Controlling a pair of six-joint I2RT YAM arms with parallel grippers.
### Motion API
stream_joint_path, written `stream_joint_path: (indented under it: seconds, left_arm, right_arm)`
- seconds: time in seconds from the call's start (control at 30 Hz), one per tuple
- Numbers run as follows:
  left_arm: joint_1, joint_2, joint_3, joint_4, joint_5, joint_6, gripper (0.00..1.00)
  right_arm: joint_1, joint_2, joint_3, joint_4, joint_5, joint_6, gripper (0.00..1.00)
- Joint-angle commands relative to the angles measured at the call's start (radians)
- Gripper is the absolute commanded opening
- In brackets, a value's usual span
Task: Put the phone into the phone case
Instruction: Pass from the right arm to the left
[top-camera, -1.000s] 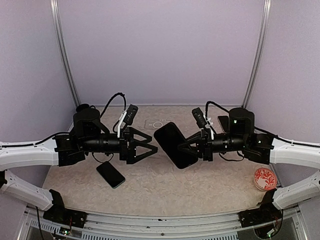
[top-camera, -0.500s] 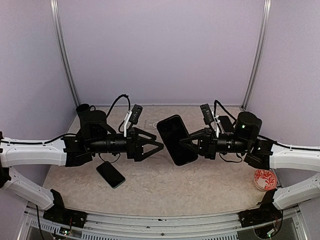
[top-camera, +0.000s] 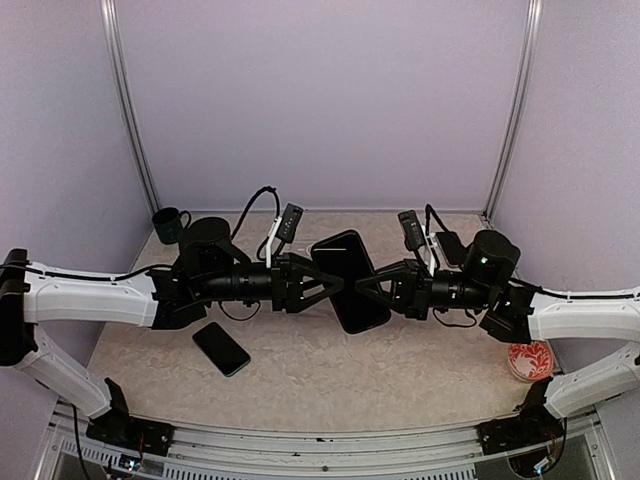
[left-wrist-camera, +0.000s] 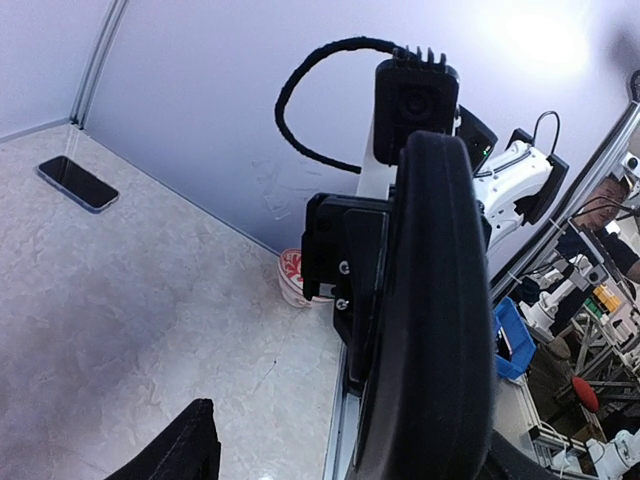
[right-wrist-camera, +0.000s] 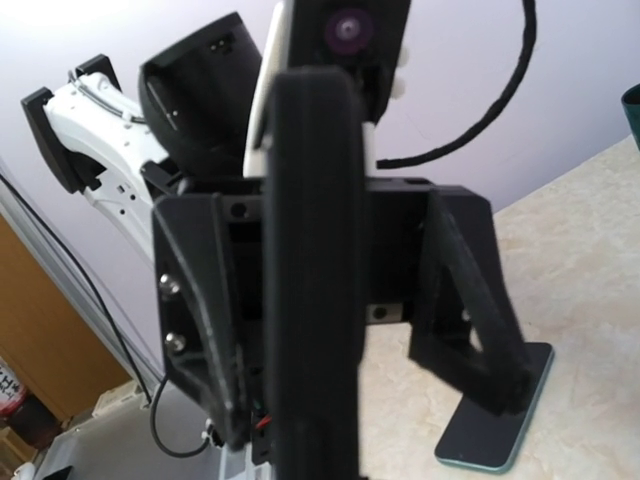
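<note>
Up in mid-air over the centre of the surface (top-camera: 400, 385), clear of it: the phone case (top-camera: 352, 295), black, thick-rimmed, tilted with its long axis from about 11 to 5 o'clock in the top view. Clamped at its 3 o'clock edge by the right hand (top-camera: 360, 289), fingers pressed tight on the rim. Straddled at its 9 o'clock edge by the left hand (top-camera: 334, 284), fingers (right-wrist-camera: 195, 300) spread apart on either side of the rim, one close against it, the other standing off with a visible gap, so no clamp on that side. Seen edge-on in both wrist views, filling the middle of each. Down at about 8 o'clock from the case, flat on the surface and well apart from both hands: the phone (top-camera: 221, 348), glossy dark face up, outside the case. Farther out at 10 o'clock, near the back-left corner: a dark green mug (top-camera: 170, 223), upright. At 4 o'clock, near the right edge beside the right arm: a small round red-patterned dish (top-camera: 529, 358). At 2 o'clock, behind the right arm and close to the back wall: a second flat dark slab (left-wrist-camera: 78, 183), lying on the surface; cannot tell what sort. Both arms stretched in from 9 and 3 o'clock, nearly level, wrists facing each other across the case.
</note>
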Motion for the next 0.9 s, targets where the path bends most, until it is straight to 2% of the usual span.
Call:
stream_joint_path:
  seconds: [0.0, 0.27, 0.43, 0.5, 0.53, 0.57, 0.67, 0.73, 0.77, 0.87]
  left_arm:
    - [-0.011, 0.027, 0.046, 0.068, 0.040, -0.014, 0.67]
    - [-0.013, 0.048, 0.051, 0.086, 0.047, -0.028, 0.36]
    - [-0.014, 0.054, 0.050, 0.088, 0.048, -0.033, 0.07]
    - [-0.013, 0.053, 0.050, 0.085, 0.044, -0.033, 0.00]
    - [-0.014, 0.053, 0.051, 0.078, 0.041, -0.031, 0.00]
    - [-0.014, 0.050, 0.051, 0.072, 0.040, -0.030, 0.00]
    - [-0.014, 0.038, 0.047, 0.042, 0.042, -0.014, 0.00]
    - [-0.014, 0.024, 0.041, 0.018, 0.054, 0.004, 0.00]
    - [-0.014, 0.018, 0.037, 0.005, 0.059, 0.013, 0.00]
    - [-0.014, -0.010, 0.019, -0.023, 0.085, 0.036, 0.00]
  right_arm:
    - [-0.007, 0.004, -0.002, 0.113, -0.001, 0.019, 0.00]
    - [-0.007, 0.013, -0.010, 0.110, 0.010, 0.014, 0.00]
    - [-0.007, 0.021, -0.008, 0.101, 0.003, 0.009, 0.00]
    - [-0.007, 0.019, -0.001, 0.083, 0.000, 0.000, 0.00]
    - [-0.007, 0.016, 0.004, 0.065, -0.002, -0.012, 0.00]
    - [-0.007, 0.010, 0.012, 0.038, -0.005, -0.027, 0.04]
    - [-0.007, -0.021, 0.045, -0.087, -0.021, -0.099, 0.32]
    - [-0.008, -0.044, 0.071, -0.193, -0.051, -0.153, 0.46]
    - [-0.008, -0.054, 0.084, -0.233, -0.069, -0.177, 0.51]
    - [-0.016, -0.069, 0.112, -0.317, -0.155, -0.230, 0.54]
